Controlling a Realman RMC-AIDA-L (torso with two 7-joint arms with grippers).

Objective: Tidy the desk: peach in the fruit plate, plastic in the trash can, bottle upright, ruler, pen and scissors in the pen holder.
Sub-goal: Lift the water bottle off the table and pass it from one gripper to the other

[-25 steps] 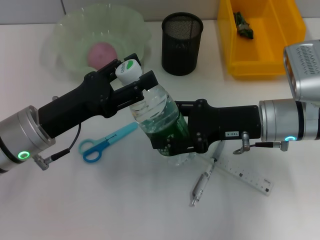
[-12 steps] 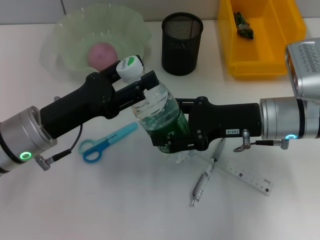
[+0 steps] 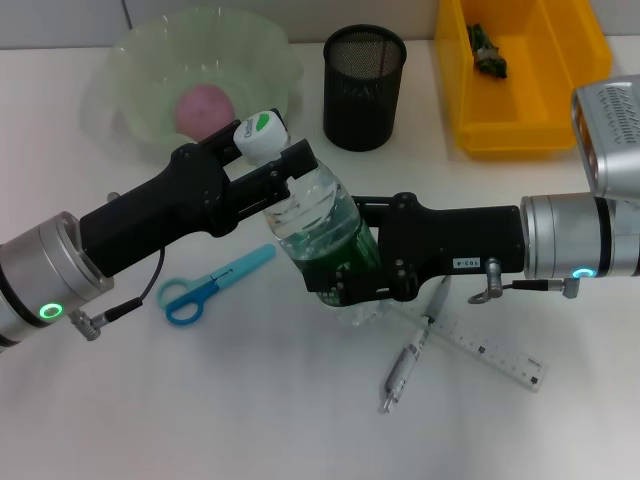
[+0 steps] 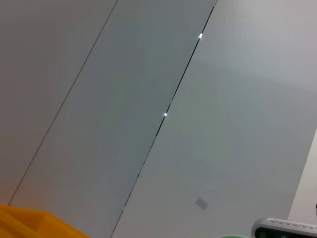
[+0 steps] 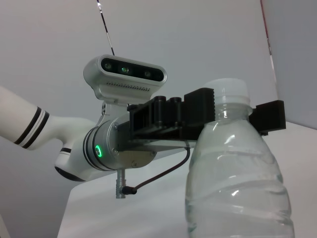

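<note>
A clear bottle point(image 3: 318, 222) with a white cap point(image 3: 259, 136) and green label is held tilted above the desk between both arms. My left gripper point(image 3: 272, 174) is shut on its neck just under the cap. My right gripper point(image 3: 345, 282) is shut on its lower body. The right wrist view shows the bottle point(image 5: 238, 183) close up, with the left gripper point(image 5: 218, 113) behind its neck. The pink peach point(image 3: 204, 107) lies in the pale green fruit plate point(image 3: 130, 60). Blue scissors point(image 3: 209, 286), a pen point(image 3: 404, 366) and a clear ruler point(image 3: 492, 352) lie on the desk.
The black mesh pen holder point(image 3: 364, 86) stands at the back centre. A yellow bin point(image 3: 560, 95) at the back right holds a scrap of plastic point(image 3: 488, 52). The left wrist view shows walls, a yellow corner point(image 4: 29, 223) and part of the right arm's camera.
The bottle's cap end has barely moved, held by both grippers. Over the last half second almost nothing moved.
</note>
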